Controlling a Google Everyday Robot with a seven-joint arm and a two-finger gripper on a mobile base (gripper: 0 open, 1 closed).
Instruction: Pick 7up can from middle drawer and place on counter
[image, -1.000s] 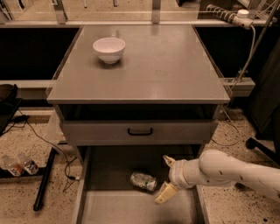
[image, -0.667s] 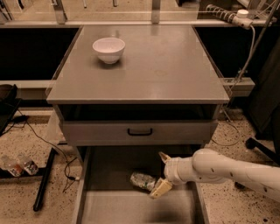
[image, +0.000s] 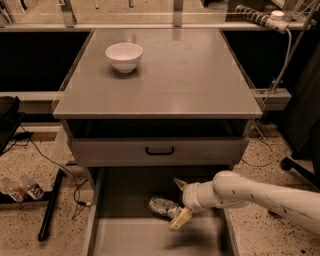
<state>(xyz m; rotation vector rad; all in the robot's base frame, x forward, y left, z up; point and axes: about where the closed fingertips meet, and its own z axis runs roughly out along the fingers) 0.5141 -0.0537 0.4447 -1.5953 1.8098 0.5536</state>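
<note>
7up can (image: 161, 205) lies in middle drawer (image: 135, 242), not lifted. Pincer (image: 179, 202) spread open at its right end, gripping nothing. Lift and placement on table (image: 190, 75) outstanding.

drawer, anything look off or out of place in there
The can lies on its side on the drawer floor rather than standing, and it looks slightly dented. The claw is open at one end of it. No spill shows, and nothing else in there stands out.
</note>
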